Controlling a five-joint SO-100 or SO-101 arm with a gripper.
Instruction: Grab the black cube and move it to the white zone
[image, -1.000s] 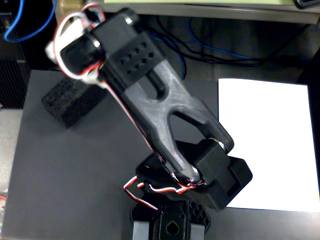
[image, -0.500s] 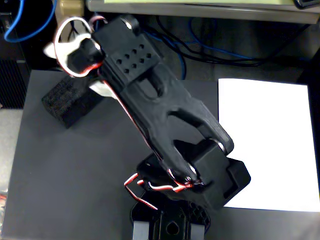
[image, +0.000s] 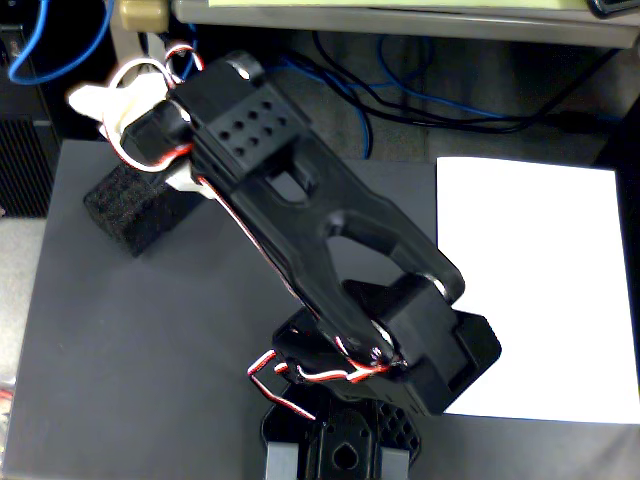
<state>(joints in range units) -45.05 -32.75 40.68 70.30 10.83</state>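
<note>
Black cube (image: 135, 208), near your bench's (image: 150, 350) far-left corner: light, soft foam; pinch its long sides. Gripper (image: 150, 150) state cannot be told.

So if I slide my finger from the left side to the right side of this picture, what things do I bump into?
In the fixed view: the black cube on the gray table → the robot arm, reaching up toward the cube → the white zone. The gripper is hidden behind the arm's wrist, so I left it out.
</note>
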